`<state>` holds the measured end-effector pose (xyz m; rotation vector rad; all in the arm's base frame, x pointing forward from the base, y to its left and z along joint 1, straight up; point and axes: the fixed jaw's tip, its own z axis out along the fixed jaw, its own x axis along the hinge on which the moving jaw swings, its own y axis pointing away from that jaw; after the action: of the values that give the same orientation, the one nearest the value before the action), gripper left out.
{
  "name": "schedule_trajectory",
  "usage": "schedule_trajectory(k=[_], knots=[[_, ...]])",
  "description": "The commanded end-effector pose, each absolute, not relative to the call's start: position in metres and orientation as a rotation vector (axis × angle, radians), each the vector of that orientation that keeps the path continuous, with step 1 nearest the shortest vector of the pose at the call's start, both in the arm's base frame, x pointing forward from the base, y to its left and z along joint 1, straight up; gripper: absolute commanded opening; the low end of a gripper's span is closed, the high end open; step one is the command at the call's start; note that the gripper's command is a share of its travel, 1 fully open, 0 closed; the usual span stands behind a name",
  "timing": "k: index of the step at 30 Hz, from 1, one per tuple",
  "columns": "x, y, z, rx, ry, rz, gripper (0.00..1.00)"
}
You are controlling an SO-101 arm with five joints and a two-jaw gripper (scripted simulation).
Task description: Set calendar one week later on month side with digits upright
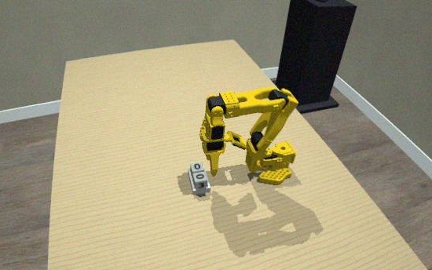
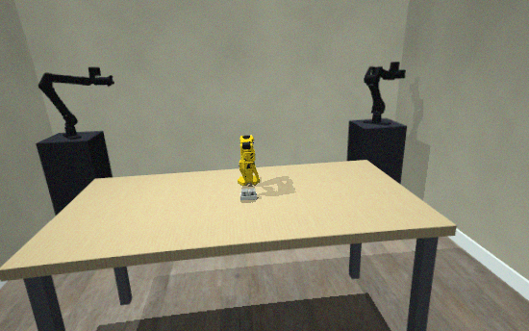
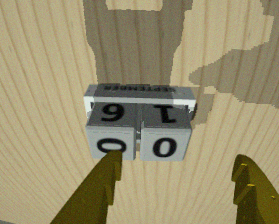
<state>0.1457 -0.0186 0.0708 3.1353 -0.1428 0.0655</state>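
The tray stands on the table. Its SEPTEMBER label, facing the robot's base, appears upside down in the wrist view. Two pale cubes stand side by side in it, tops showing 0. On the label side, the cube nearer the top camera shows an upside-down 1. The other cube shows a digit resembling 6 in that view, so a 9 read from the label side. A narrow gap separates them. My gripper is open and empty, above the table on the base side of the tray.
The yellow arm's base stands close to the tray on the wooden table. Its shadow lies beside the tray. Two black arms stand on dark pedestals beyond the table.
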Motion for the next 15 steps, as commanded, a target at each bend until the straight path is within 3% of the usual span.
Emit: schedule_trajectory(k=[1,15], knots=[[0.150,-0.020,0.077,3.133,-0.141,0.122,0.30],[0.157,-0.021,0.111,3.079,-0.139,0.543,0.33]])
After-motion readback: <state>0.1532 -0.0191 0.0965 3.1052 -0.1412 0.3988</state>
